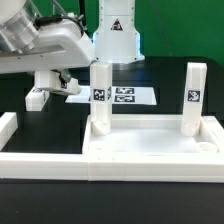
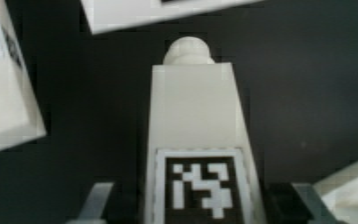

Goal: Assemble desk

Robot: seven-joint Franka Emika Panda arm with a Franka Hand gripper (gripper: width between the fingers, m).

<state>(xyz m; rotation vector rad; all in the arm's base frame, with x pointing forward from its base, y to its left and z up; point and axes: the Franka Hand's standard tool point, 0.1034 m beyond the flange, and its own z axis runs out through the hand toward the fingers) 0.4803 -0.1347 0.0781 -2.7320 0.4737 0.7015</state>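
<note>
The desk's white tray-like tabletop (image 1: 150, 150) lies at the front, with two tagged legs standing upright in its far corner sockets, one (image 1: 100, 95) on the exterior view's left and one (image 1: 193, 95) on its right. My gripper (image 1: 58, 84) hangs low over the black table further to the exterior view's left. In the wrist view it (image 2: 202, 205) is shut on a third white leg (image 2: 197, 130), a finger on each side of its tagged end. The leg's rounded screw tip (image 2: 190, 47) points toward the marker board (image 2: 167, 12).
The marker board (image 1: 125, 96) lies behind the tabletop. Another tagged white leg (image 2: 2, 90) lies beside the held one. A white block (image 1: 37, 98) shows under the arm. White border rails (image 1: 10, 128) edge the table at the left and front. The robot's base (image 1: 115, 30) stands at the back.
</note>
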